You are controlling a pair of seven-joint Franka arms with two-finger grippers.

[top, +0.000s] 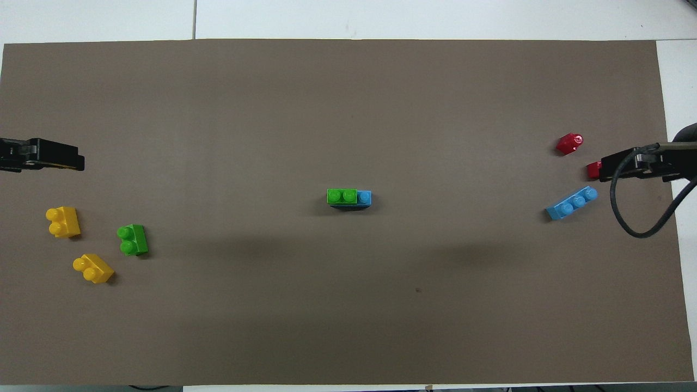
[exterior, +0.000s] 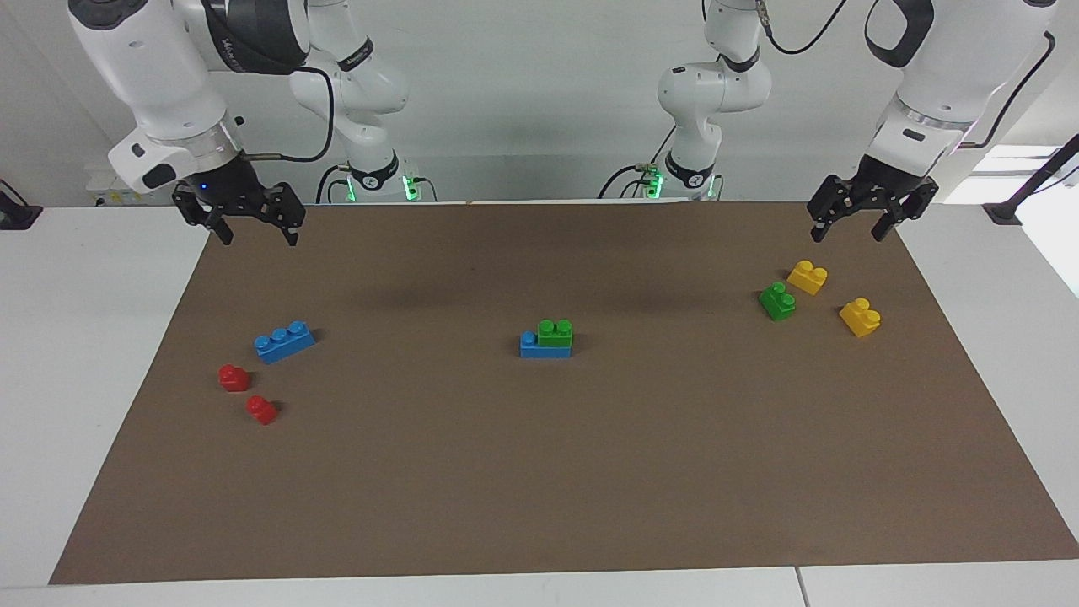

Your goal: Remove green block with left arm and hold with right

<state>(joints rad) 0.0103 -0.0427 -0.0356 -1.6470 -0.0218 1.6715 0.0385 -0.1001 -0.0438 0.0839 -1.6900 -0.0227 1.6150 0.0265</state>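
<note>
The bright-green two-stud block [exterior: 555,333] sits on a blue brick [exterior: 544,348] in the middle of the brown mat; both also show in the overhead view, the green block [top: 341,196] on the blue brick [top: 364,197]. My left gripper [exterior: 849,234] hangs open and empty above the mat's short edge, at the left arm's end, over no brick. My right gripper [exterior: 259,238], with a black cable at the wrist, hangs open and empty above the opposite short edge at the right arm's end. Both are far from the stack.
A darker green brick [exterior: 777,301] and two yellow bricks [exterior: 807,276] [exterior: 860,317] lie at the left arm's end. A loose blue three-stud brick [exterior: 284,341] and two red bricks [exterior: 233,377] [exterior: 261,410] lie at the right arm's end.
</note>
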